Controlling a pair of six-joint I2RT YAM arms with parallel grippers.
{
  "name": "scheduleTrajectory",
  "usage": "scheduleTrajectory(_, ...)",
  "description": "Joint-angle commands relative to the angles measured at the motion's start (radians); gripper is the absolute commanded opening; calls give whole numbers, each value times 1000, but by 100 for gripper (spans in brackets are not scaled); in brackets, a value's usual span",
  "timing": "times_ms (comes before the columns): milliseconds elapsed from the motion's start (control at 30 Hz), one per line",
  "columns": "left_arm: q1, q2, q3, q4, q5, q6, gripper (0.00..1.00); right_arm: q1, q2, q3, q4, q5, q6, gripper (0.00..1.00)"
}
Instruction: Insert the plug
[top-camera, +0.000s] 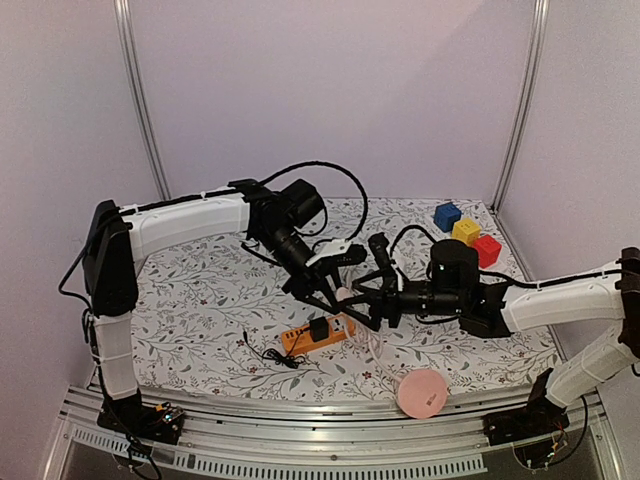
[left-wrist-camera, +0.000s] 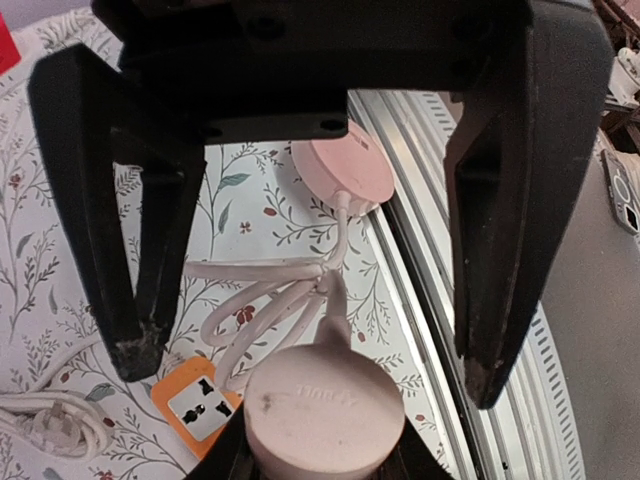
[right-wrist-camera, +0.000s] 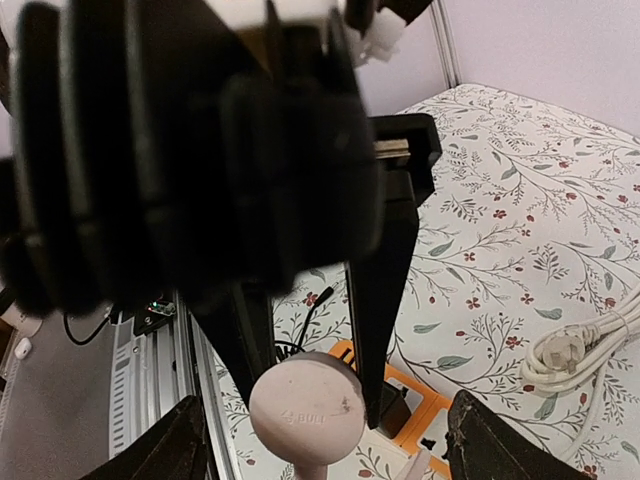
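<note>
The plug (left-wrist-camera: 325, 400) is a round pale-pink disc hanging in the air, its pink cord (left-wrist-camera: 265, 300) trailing down to the table. My left gripper (left-wrist-camera: 320, 445) is shut on the plug, one finger tight on each side; the right wrist view shows those fingers (right-wrist-camera: 372, 340) flanking the plug (right-wrist-camera: 305, 410). Facing it, my right gripper (right-wrist-camera: 328, 400) is open, its fingers standing well clear of the plug on both sides. From above, both grippers meet over the table's middle (top-camera: 350, 298). The orange power strip (top-camera: 300, 340) lies just below them, a free socket (left-wrist-camera: 195, 408) showing.
A black plug (top-camera: 318, 328) sits in the strip, with a thin black cable (top-camera: 265, 350) beside it. A pink round reel (top-camera: 422, 392) lies by the front rail. A bundled white cable (right-wrist-camera: 570, 350) lies beyond. Blue (top-camera: 447, 215), yellow (top-camera: 466, 231) and red (top-camera: 487, 250) cubes stand back right.
</note>
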Motion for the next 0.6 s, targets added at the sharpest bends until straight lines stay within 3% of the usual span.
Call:
scheduleTrajectory(0,-11,14,32,-9,19,12,0,-2,47,24,9,-16,-10,79)
scheduleTrajectory(200,-13,24,42,-11,22,8,0,-3,71,41,20,-22,-7,67)
scheduleTrajectory(400,-13,27,49,-16,24,9,0,-2,84,49,41,-33,2,43)
scheduleTrajectory(567,-13,29,59,-18,21,10,0,-2,99,40,40,-36,23,40)
